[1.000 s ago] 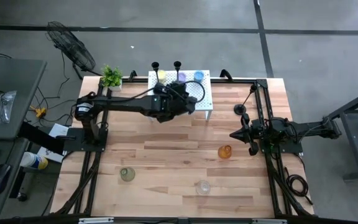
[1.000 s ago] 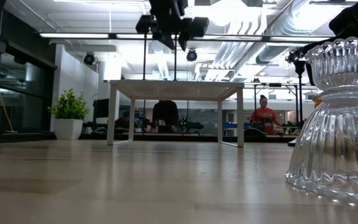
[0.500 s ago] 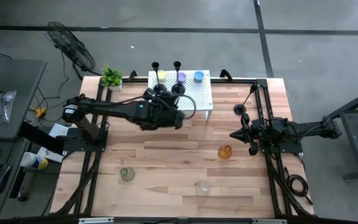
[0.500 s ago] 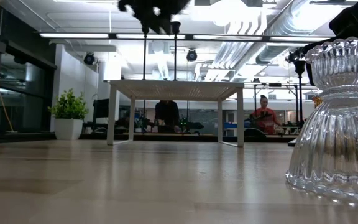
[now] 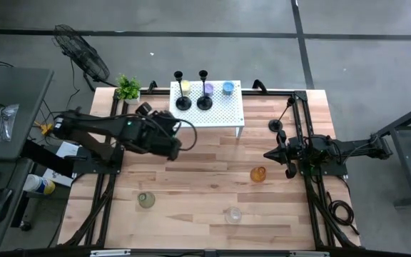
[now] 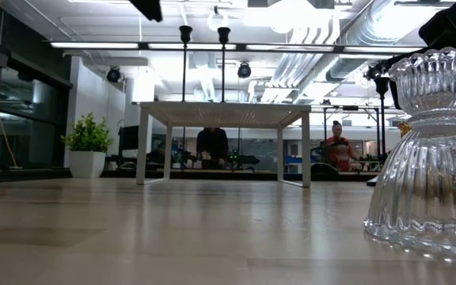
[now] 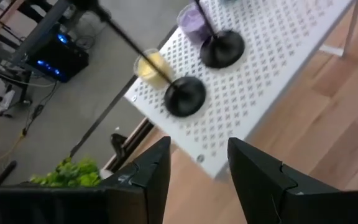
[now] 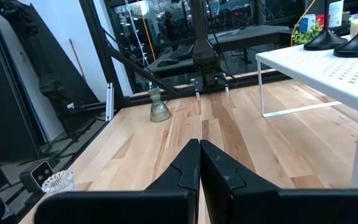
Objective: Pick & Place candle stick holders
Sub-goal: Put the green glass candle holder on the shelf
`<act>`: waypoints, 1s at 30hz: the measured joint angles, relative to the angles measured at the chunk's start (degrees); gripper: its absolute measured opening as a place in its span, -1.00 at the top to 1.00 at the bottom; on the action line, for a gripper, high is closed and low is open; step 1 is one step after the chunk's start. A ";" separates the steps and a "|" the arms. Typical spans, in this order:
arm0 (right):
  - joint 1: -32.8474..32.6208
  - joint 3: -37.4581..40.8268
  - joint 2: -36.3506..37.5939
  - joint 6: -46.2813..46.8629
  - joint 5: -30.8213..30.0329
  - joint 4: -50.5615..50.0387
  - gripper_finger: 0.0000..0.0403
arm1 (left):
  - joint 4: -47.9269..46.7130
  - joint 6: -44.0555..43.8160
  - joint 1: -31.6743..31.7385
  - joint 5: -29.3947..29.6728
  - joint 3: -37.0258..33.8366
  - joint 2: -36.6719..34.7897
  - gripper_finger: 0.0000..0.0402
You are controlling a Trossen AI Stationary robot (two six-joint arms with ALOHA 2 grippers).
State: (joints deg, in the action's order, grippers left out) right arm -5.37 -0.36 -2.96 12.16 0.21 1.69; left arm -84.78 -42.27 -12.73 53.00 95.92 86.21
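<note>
High view: my left jaws hang over the wooden desk, just in front of the white perforated stand and toward its left end. They are spread apart and hold nothing; the left wrist view shows the gap between the two dark fingers with only the stand's edge and bare wood behind it. My right jaws rest at the desk's right side, pressed together and empty, the fingers meeting along one seam in the right wrist view.

On the stand, two black candlesticks stand upright side by side, the left candlestick and the right candlestick, each on a round base. Behind them sit the yellow cup, the purple cup and the blue cup. A third candlestick stands on the desk just behind my right jaws.

On the open desk lie the amber cup, near my right jaws, the pale green cup at front left, and the clear cup at front centre, all well apart. A potted plant stands at the back left corner, beside the stand. Nothing lies between my left jaws and the stand.
</note>
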 joint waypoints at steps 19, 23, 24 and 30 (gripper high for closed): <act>0.00 0.00 0.00 0.00 -0.02 0.10 0.99 | -1.71 -17.95 -2.82 -12.91 -19.36 -17.21 0.23; 0.00 0.00 0.00 0.00 -0.02 0.09 0.99 | -1.74 -15.03 -4.01 -25.95 -24.03 -21.18 0.23; 0.00 0.00 0.00 0.00 -0.02 0.07 0.99 | -1.65 -14.79 -4.79 -29.34 -24.90 -21.86 0.23; 0.00 0.00 0.00 0.00 -0.02 0.11 0.99 | -0.14 -14.54 -10.68 -42.66 -28.96 -24.07 0.23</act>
State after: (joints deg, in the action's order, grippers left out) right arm -5.37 -0.36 -2.96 12.16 0.19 1.80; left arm -84.92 -56.81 -23.40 10.35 66.96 62.15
